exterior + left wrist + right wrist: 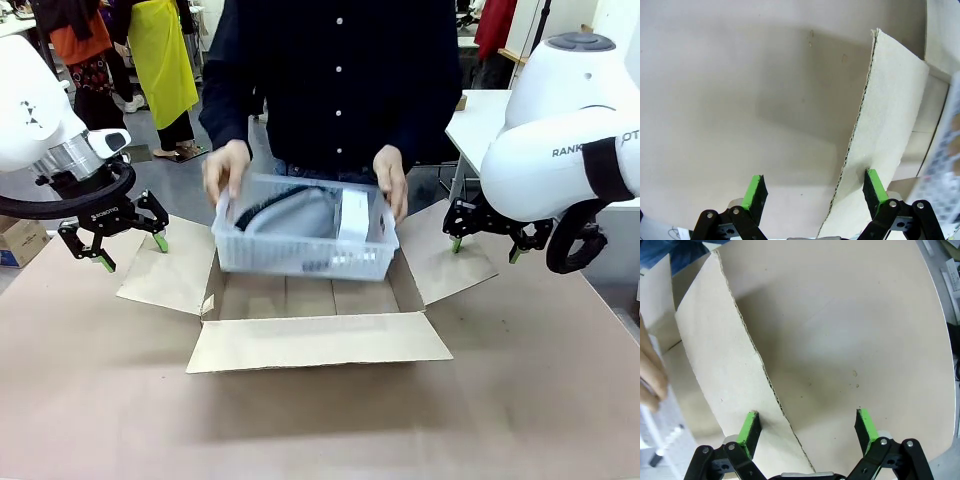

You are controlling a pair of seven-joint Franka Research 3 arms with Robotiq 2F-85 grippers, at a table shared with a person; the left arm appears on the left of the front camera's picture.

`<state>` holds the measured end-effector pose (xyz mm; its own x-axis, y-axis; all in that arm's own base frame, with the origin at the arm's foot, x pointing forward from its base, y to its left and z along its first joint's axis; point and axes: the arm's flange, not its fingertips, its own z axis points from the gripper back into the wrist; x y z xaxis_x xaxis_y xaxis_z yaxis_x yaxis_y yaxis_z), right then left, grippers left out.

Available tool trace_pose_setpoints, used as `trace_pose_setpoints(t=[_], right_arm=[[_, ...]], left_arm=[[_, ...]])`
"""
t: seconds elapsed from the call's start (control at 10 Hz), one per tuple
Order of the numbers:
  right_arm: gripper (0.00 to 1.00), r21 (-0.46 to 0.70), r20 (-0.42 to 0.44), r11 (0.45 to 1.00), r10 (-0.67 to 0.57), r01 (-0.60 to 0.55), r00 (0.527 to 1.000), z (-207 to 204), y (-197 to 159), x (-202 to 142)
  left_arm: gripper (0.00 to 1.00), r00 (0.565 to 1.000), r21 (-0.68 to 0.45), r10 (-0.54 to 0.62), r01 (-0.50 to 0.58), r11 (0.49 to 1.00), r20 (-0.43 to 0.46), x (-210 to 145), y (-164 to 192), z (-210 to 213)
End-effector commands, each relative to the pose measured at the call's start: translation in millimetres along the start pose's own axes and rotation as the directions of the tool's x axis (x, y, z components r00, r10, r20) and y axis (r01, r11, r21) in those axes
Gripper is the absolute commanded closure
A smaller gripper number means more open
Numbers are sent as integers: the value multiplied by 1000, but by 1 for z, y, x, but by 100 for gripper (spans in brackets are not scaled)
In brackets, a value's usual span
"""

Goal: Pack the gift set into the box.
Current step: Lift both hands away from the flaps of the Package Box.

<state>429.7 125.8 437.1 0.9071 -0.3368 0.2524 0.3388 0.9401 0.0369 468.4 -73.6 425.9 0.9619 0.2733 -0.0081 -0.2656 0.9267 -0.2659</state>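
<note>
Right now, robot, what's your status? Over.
Left gripper open over left flap. Right gripper open over right flap. Person's hands hold gift set basket over open box. Flaps spread outward.

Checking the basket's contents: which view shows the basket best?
The front view: the white basket shows whole, held by the person's hands over the box, grey pouch and white carton inside. The left wrist view catches a strip of its perforated wall; the right wrist view, a blurred bit.
</note>
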Motion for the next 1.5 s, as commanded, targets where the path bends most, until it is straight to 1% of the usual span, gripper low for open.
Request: trace_pose_setpoints(t=[0.0, 1.3, 1.4], right_arm=[[0, -25, 16, 999, -19, 20, 1000, 0, 2, 1], [0, -25, 16, 999, -19, 20, 1000, 0, 2, 1], [0, 0, 0, 1000, 0, 0, 1000, 0, 0, 0]], left_arm=[[0, 1000, 20, 10, -10, 1000, 12, -1, 0, 2], [0, 1000, 20, 10, -10, 1000, 12, -1, 0, 2], [0, 1000, 0, 0, 0, 1000, 0, 0, 0, 0]])
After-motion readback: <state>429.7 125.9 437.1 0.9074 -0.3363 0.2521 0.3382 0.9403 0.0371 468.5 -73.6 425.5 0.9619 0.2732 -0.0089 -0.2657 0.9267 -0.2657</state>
